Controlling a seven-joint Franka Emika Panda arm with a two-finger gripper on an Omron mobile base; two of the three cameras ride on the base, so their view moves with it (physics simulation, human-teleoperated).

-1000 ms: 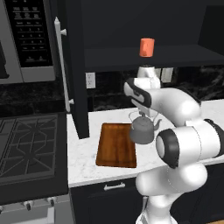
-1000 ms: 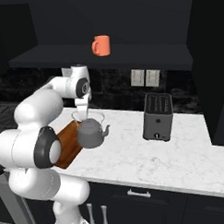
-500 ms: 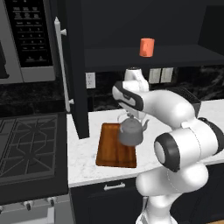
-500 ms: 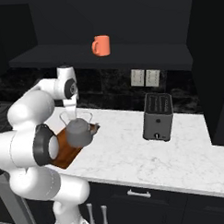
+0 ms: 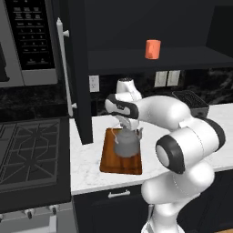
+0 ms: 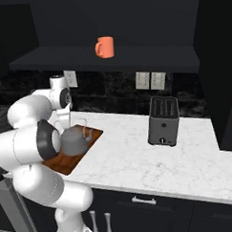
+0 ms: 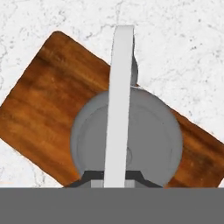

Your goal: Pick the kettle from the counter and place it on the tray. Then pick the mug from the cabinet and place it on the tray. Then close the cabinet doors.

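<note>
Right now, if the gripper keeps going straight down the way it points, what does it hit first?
The kettle: the gripper is shut on its handle, so the body sits directly below. Under that is the tray; the gap between them is hard to judge.

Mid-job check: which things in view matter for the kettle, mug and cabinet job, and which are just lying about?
Job things:
kettle, held by its handle in the pincer over the tray
mug on the cabinet shelf
open cabinet door
counter

Lying about:
toaster
microwave
stove
</note>
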